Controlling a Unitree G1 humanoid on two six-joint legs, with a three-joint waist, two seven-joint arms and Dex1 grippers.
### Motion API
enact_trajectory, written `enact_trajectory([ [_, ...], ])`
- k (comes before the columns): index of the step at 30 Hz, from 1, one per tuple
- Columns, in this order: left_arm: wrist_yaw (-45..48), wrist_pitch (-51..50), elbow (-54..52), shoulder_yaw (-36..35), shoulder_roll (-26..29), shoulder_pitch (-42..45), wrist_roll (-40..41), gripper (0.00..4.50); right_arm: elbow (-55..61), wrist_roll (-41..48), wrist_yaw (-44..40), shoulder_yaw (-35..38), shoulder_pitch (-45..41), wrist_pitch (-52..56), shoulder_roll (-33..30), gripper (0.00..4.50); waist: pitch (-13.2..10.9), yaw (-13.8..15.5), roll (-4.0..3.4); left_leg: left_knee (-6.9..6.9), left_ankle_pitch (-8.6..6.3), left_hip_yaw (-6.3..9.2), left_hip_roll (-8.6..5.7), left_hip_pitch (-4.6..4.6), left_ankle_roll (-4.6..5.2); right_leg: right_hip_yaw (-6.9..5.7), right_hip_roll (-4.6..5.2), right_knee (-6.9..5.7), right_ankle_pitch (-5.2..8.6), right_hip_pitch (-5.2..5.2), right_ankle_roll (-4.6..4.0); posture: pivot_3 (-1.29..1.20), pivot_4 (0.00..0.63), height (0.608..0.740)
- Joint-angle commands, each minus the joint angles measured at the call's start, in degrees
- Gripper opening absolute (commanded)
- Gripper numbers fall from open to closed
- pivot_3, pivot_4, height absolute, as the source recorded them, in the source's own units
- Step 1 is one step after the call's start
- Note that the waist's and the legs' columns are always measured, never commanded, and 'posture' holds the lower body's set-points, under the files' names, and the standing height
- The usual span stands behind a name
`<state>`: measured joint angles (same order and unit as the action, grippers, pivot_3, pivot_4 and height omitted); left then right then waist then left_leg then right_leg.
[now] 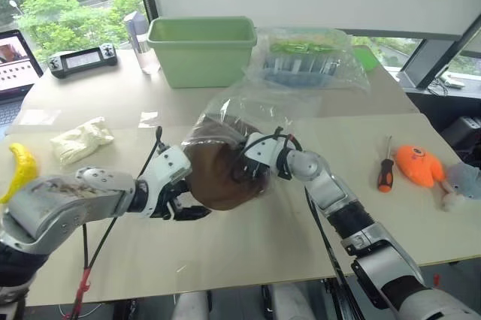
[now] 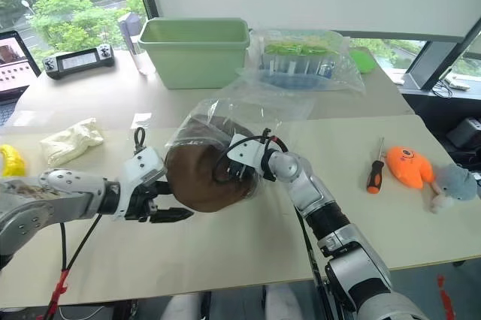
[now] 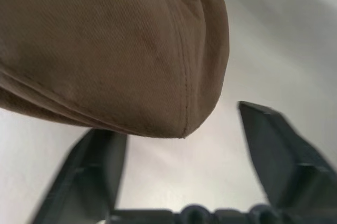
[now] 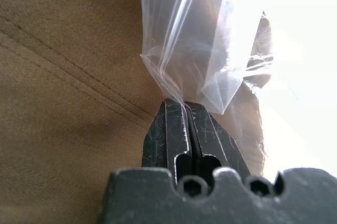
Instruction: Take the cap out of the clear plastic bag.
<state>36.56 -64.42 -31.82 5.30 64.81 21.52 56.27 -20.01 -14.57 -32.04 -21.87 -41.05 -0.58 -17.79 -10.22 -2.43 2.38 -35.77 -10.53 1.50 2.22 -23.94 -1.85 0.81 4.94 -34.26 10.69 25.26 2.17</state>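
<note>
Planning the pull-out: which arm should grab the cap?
Probably the left: its pincer is open beside the cap, while the right pincer is shut on the bag.

You have open tabletop (image 1: 248, 260) across the lower centre of the frame, below the cap (image 1: 218, 177). At centre the cap and the clear plastic bag (image 1: 248, 113) block the way. The green bin (image 1: 201, 49) and a second bag (image 1: 312, 61) wall off the top, and a screwdriver (image 1: 385, 173) lies at right
</note>
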Motion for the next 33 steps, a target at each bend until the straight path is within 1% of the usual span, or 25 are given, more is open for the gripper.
enact_trajectory([
  [1,8.27,0.35,-2.37,-5.82,2.71,-2.44,3.93,4.46,1.8,-0.05,0.08,1.3,-0.34,-0.73,-0.13,0.0,-0.01,-0.05,0.0,0.0,-0.01,0.0,0.02,0.0,0.01,-0.01,-0.01,0.0,0.01,0.0,-0.01,0.0,0.15,0.737],
  [3,14.16,0.67,-2.55,-9.86,4.9,-5.92,6.11,4.46,1.97,0.03,-0.06,1.24,-0.44,-0.67,0.0,0.0,-0.03,-0.2,-0.01,0.0,-0.01,0.0,0.04,0.0,0.02,-0.01,-0.02,-0.02,0.02,0.01,-0.03,0.0,0.15,0.737],
  [4,15.73,1.33,-1.66,-11.93,5.41,-8.06,5.69,4.46,1.97,0.08,-0.18,1.2,-0.57,-0.7,0.11,0.0,-0.05,-0.2,-0.03,0.0,-0.01,-0.02,0.05,0.0,0.02,-0.01,-0.03,-0.02,0.02,0.02,-0.03,0.0,0.15,0.737],
  [6,14.25,2.25,3.17,-15.39,3.45,-10.57,4.23,4.46,1.88,0.15,-0.41,1.1,-0.87,-0.82,0.34,0.0,-0.06,-0.12,-0.06,-0.02,-0.01,-0.03,0.06,0.02,0.02,-0.01,-0.03,-0.06,0.04,0.02,-0.04,0.0,0.15,0.737],
  [9,12.86,4.62,9.59,-17.91,1.11,-13.68,-0.1,4.46,1.91,0.15,-0.66,1.03,-1.17,-0.87,0.66,0.0,-0.07,0.0,-0.06,-0.09,-0.01,-0.03,0.07,0.15,0.02,-0.01,-0.04,-0.3,0.09,-0.03,-0.08,0.0,0.15,0.737],
  [11,10.42,4.96,15.72,-19.21,-1.03,-15.51,-2.9,4.46,2.04,0.25,-0.87,1.04,-1.48,-0.76,0.99,0.0,-0.07,-0.02,-0.06,-0.18,-0.01,-0.03,0.09,0.19,0.02,-0.01,-0.06,-0.51,0.14,-0.01,-0.16,0.0,0.15,0.737],
  [12,6.56,3.44,19.26,-20.45,-3.38,-15.57,-3.68,4.46,2.17,0.27,-0.98,1.05,-1.58,-0.69,1.07,0.0,-0.08,-0.02,-0.05,-0.21,-0.01,-0.04,0.08,0.26,0.02,0.01,-0.06,-0.65,0.17,-0.01,-0.2,0.0,0.15,0.737],
  [14,1.9,2.27,22.42,-21.34,-6.27,-15.37,-5.44,4.46,2.36,0.31,-1.15,1.12,-1.63,-0.63,1.1,0.0,-0.08,0.01,-0.05,-0.23,0.0,-0.04,0.21,0.31,0.02,0.02,-0.19,-0.72,0.19,-0.01,-0.23,0.0,0.15,0.737],
  [16,0.67,1.13,21.84,-21.94,-9.19,-14.91,-4.32,4.46,2.36,0.27,-1.28,1.18,-1.68,-0.64,1.12,0.0,-0.08,0.03,-0.02,-0.23,0.0,-0.04,0.33,0.41,0.02,0.02,-0.32,-0.8,0.2,-0.04,-0.27,0.0,0.15,0.737],
  [17,-0.17,-0.4,20.57,-22.48,-11.68,-14.43,-1.4,4.46,2.49,0.27,-1.37,1.24,-1.68,-0.59,1.1,0.0,-0.06,0.21,0.04,-0.23,0.0,-0.02,0.4,0.39,0.02,0.02,-0.4,-0.79,0.2,-0.04,-0.28,0.0,0.15,0.737],
  [19,-3.93,-3.5,18.93,-23.39,-18.12,-12.35,4.29,4.46,2.65,0.26,-1.5,1.39,-1.75,-0.43,1.1,0.0,-0.12,0.53,-0.07,-0.2,-0.01,-0.02,0.5,0.44,0.02,0.03,-0.5,-0.81,0.17,-0.06,-0.39,0.0,0.15,0.737],
  [23,-10.34,-7.66,16.14,-23.83,-26.17,-9.69,10.03,4.46,2.91,0.21,-1.6,1.58,-1.65,-0.14,0.98,0.0,-0.08,0.71,0.0,-0.31,0.0,-0.01,0.52,0.42,0.01,0.04,-0.54,-0.86,0.11,-0.11,-0.44,0.0,0.15,0.737],
  [25,-12.23,-9.21,14.91,-23.65,-27.8,-9.08,11.99,4.46,3.07,0.17,-1.62,1.68,-1.5,-0.02,0.8,0.0,-0.08,0.65,0.0,-0.35,0.0,0.0,0.52,0.43,0.01,0.06,-0.54,-0.89,0.1,-0.11,-0.45,0.0,0.15,0.737],
  [28,-12.36,-8.9,13.15,-19.94,-26.82,-9.45,8.17,4.46,3.31,0.12,-1.54,1.78,-1.31,0.22,0.62,0.0,-0.08,0.18,0.0,-0.34,0.0,-0.01,0.52,0.54,0.01,0.11,-0.57,-0.97,0.08,-0.13,-0.48,0.0,0.15,0.737],
  [31,-14.12,-8.78,14.94,-19.66,-29.14,-7.32,8.41,4.46,3.83,0.13,-1.46,1.74,-1.13,0.59,0.61,0.0,-0.08,0.05,0.0,-0.34,0.0,-0.02,0.52,0.63,0.01,0.15,-0.6,-1.02,0.08,-0.16,-0.49,0.0,0.15,0.737],
  [33,-14.53,-9.89,15.06,-20.12,-29.86,-5.84,10.17,4.46,4.45,0.18,-1.47,1.73,-0.91,0.96,0.59,0.0,-0.08,0.06,0.01,-0.37,0.01,-0.01,0.52,0.61,0.0,0.15,-0.61,-1.02,0.07,-0.16,-0.51,0.0,0.15,0.737],
])
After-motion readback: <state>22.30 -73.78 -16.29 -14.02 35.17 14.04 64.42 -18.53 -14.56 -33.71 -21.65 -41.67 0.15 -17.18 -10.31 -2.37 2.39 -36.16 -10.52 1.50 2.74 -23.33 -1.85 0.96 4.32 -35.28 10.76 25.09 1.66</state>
